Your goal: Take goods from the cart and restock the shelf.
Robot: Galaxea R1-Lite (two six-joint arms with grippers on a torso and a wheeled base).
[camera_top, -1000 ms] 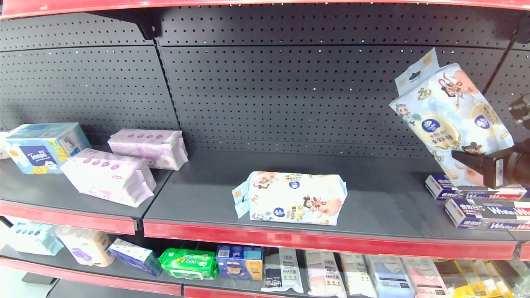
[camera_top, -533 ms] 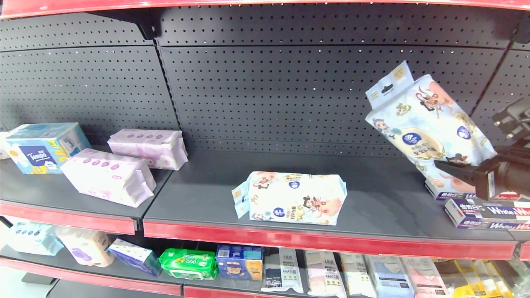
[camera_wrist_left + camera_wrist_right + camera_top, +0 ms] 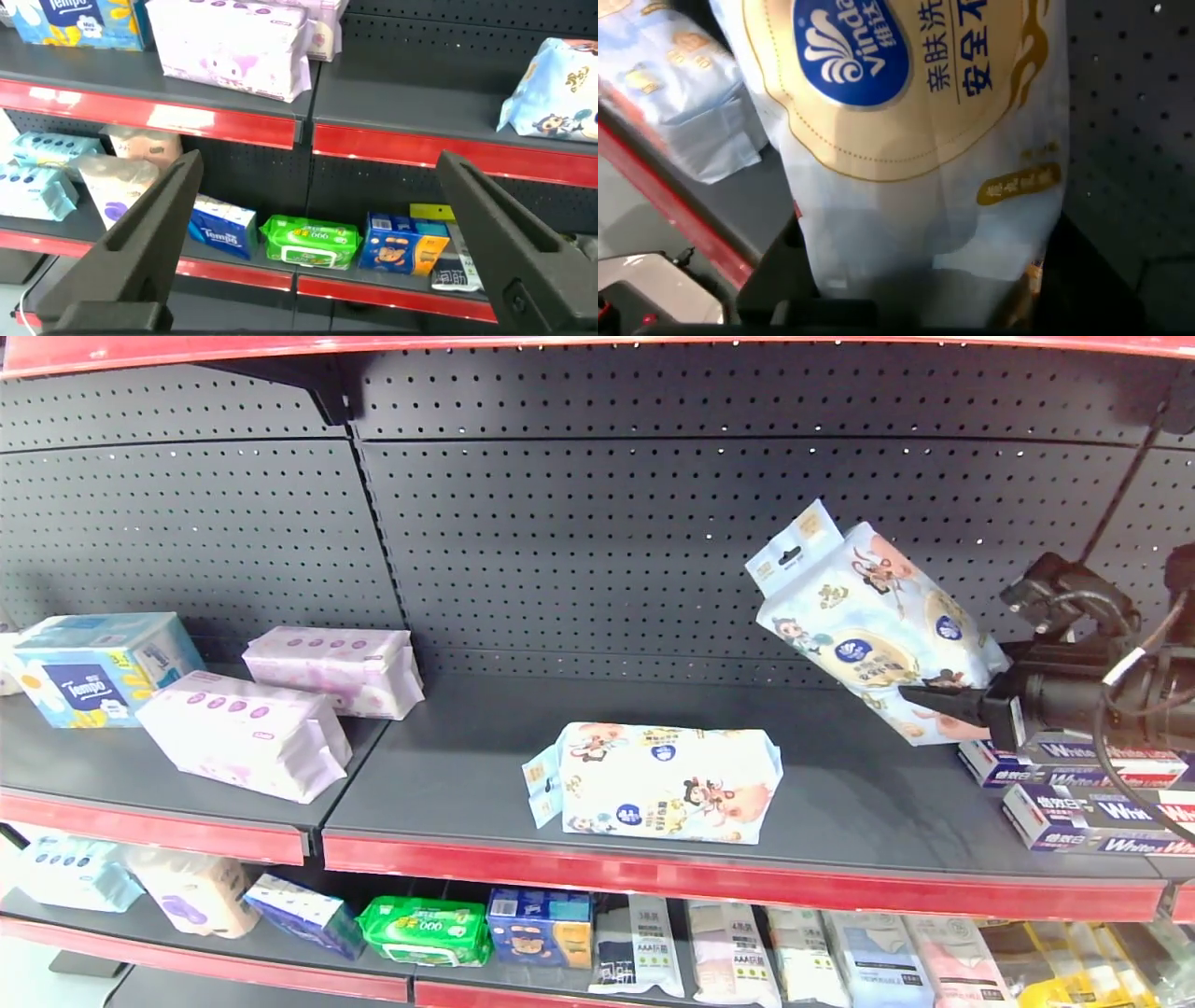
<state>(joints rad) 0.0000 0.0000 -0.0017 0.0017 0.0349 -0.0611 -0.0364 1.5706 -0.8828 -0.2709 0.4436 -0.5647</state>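
Right pincer (image 3: 938, 702) is clamped on just the bottom end of the cartoon-print tissue pack (image 3: 864, 625), which hangs tilted in the air over the right part of the shelf (image 3: 840, 803), near the toothpaste boxes (image 3: 1074, 770). My worry is that the soft bag could sag or slip out of such a low grip, or its lower corner could clip those boxes when it's set down and shove them around. Left pincer (image 3: 320, 168) is wide open and empty, so nothing's there to catch it.
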